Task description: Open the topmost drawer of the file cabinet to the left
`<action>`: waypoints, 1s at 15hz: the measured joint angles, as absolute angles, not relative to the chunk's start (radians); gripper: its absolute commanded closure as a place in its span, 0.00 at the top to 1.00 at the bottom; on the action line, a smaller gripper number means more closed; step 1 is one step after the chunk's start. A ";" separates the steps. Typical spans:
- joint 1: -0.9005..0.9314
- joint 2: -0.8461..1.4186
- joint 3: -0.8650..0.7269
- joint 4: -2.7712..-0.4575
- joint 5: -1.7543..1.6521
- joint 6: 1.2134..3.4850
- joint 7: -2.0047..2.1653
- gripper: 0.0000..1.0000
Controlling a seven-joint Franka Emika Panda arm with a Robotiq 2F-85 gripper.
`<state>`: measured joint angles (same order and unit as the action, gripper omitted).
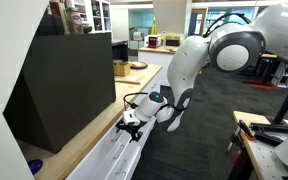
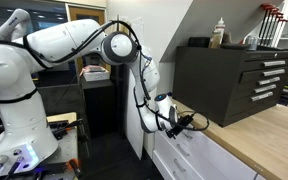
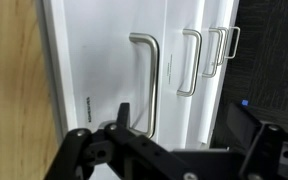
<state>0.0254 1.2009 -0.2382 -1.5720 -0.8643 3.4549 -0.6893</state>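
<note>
Gripper (image 1: 133, 124) low at front of file cabinet (image 1: 114, 158), level with topmost drawer (image 3: 94, 70) just under wood top (image 3: 14, 90) — drawer shut, flush with neighbours. Jaws apparently spread, holding nothing, straddling one end of bar handle (image 3: 149, 85) — likely lined up to clamp and pull.

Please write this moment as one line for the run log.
stage: before pull | gripper: open, at the handle | topmost drawer: looks closed | contact: cannot tell

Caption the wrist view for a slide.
Gripper poised at the topmost drawer's silver handle, beside the wood top.
</note>
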 measured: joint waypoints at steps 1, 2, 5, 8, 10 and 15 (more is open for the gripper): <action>0.023 1.210 -0.238 -1.562 -0.864 3.455 -0.689 1.00; 0.020 1.220 -0.238 -1.553 -0.864 3.455 -0.689 1.00; 0.011 1.251 -0.238 -1.526 -0.864 3.455 -0.689 1.00; 0.005 1.279 -0.238 -1.501 -0.864 3.455 -0.689 0.75; 0.002 1.293 -0.238 -1.480 -0.864 3.455 -0.689 0.67; -0.002 1.302 -0.237 -1.441 -0.870 3.455 -0.689 0.34</action>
<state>-0.0024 1.3023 -0.2373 -1.4406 -0.8697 3.4548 -0.6892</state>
